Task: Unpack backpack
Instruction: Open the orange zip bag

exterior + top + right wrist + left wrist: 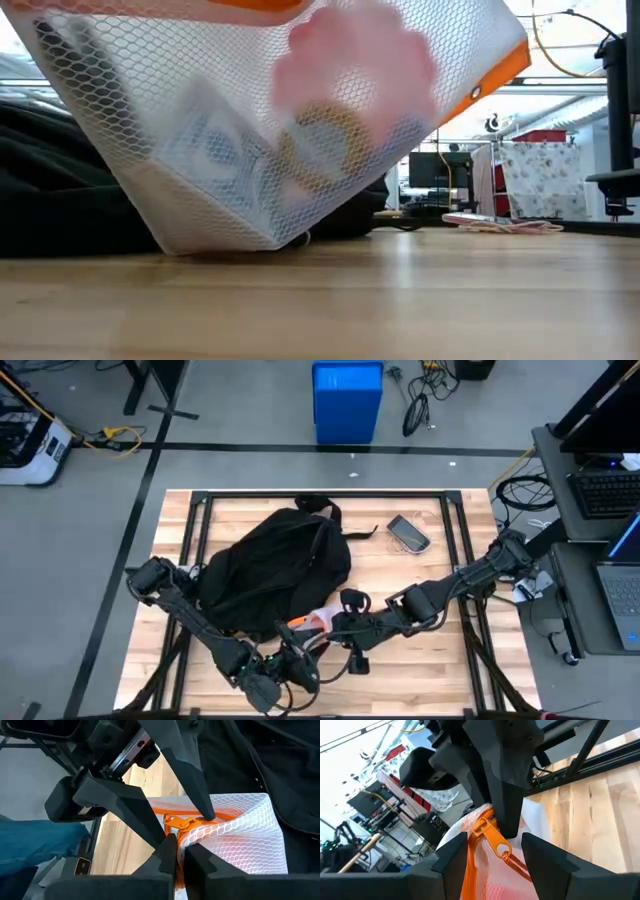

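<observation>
The black backpack (pixel 275 565) lies on the wooden table, left of centre. At its near side a white mesh pouch (pixel 312 622) with orange zip trim stands tilted; pink and pale items show through the mesh (pixel 300 110). My right gripper (pixel 181 849) comes from the right and is shut on the pouch's top edge. My left gripper (pixel 495 840) comes from the near left and is open. Its fingers stand on either side of the orange zip pull (pixel 495 842). My right gripper pinches the pouch's orange-trimmed top edge (pixel 186 836) between its two fingers, beside the zip pull. The mesh bunches at the fingertips. The pouch hangs tilted below the hold, its lower corner (pixel 235 240) on the table. My left gripper: whether its fingers touch the pouch I cannot tell.
A phone-like device (pixel 408 532) lies at the table's far right. Black frame rails (pixel 470 530) run along the table's edges. A blue bin (pixel 347 400) stands on the floor beyond the far edge. A desk with a laptop (pixel 625 575) is at the right.
</observation>
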Controlling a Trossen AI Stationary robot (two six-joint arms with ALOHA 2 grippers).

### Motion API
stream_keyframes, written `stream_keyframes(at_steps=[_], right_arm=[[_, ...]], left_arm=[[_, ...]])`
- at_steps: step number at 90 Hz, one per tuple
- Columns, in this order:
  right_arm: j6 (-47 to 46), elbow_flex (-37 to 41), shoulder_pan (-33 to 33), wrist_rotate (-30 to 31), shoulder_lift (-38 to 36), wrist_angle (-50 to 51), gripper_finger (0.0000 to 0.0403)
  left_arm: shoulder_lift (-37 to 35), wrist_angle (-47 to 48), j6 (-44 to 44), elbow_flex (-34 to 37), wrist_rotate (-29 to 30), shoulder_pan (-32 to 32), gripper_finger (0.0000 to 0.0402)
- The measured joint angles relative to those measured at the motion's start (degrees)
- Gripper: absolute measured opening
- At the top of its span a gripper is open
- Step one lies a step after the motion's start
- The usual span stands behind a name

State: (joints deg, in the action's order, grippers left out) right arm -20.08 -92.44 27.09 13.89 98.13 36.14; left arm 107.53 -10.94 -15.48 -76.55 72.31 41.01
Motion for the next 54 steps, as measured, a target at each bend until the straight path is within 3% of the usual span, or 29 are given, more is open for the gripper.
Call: stream_keyframes(at_steps=[35,54], right_arm=[[-0.17,0.0,-0.79,-0.33,0.0,0.15,0.0],[-0.2,0.0,-0.83,-0.31,0.0,0.22,0.0]], left_arm=[[0.0,-0.07,-1.35,0.02,1.45,0.7,0.0173],[0.02,-0.07,-1.4,0.02,1.38,1.07,0.0112]])
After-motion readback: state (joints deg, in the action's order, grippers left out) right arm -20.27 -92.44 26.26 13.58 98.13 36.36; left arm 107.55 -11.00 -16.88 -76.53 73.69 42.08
